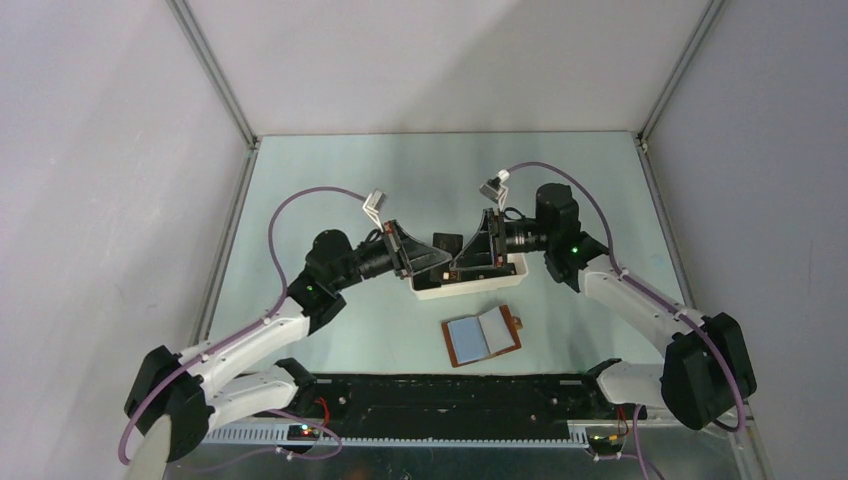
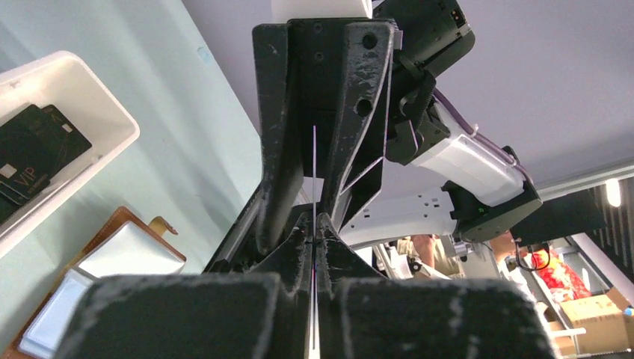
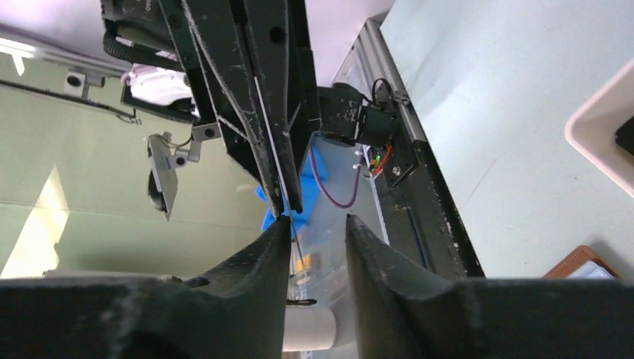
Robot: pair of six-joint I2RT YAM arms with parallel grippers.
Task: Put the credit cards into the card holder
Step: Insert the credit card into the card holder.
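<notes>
My left gripper (image 2: pixel 315 224) is shut on one credit card (image 2: pixel 314 161), which shows edge-on as a thin pale line held in the air above the white tray (image 1: pixel 462 288). My right gripper (image 3: pixel 317 221) faces it, open. The card's free edge (image 3: pixel 278 176) lies between the right fingers, close against the left-hand one with a gap to the other. More dark credit cards (image 2: pixel 37 153) lie in the tray. The card holder (image 1: pixel 481 336), brown with pale grey-blue pockets, lies open and flat on the table in front of the tray.
The two arms meet nose to nose over the tray in the middle of the table. A black rail (image 1: pixel 450 395) runs along the near edge between the arm bases. Grey walls with metal frame posts (image 1: pixel 215 75) close in the table.
</notes>
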